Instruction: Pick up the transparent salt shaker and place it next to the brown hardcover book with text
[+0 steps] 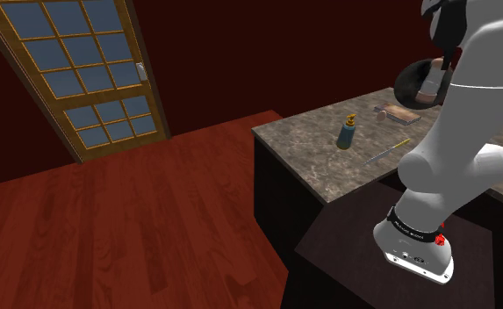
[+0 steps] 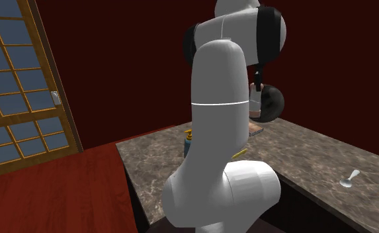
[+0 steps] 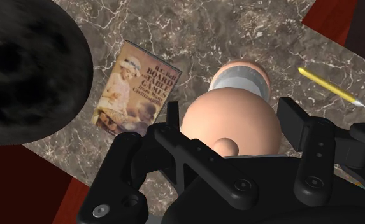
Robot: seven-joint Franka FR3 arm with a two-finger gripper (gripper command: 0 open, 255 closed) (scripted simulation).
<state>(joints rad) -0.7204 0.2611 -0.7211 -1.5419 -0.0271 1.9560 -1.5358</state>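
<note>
My gripper (image 3: 234, 122) is shut on the salt shaker (image 3: 239, 108), a clear greyish body with a pinkish rounded top and base, held above the marble counter (image 3: 251, 32). The brown hardcover book (image 3: 135, 87), titled "Board Games", lies flat on the counter just beside the shaker. In the shoulder view the gripper (image 1: 433, 77) hangs over the counter's far end with the shaker (image 1: 430, 89) in it, and the book (image 1: 400, 112) lies just below. In the second exterior view the arm hides most of the book (image 2: 256, 128).
A dark round object (image 3: 28, 70) sits close by the book, on the side away from the shaker. A yellow pencil (image 1: 388, 151) and a blue bottle (image 1: 348, 133) are on the counter nearer the stand. A spoon (image 2: 350, 178) lies far off.
</note>
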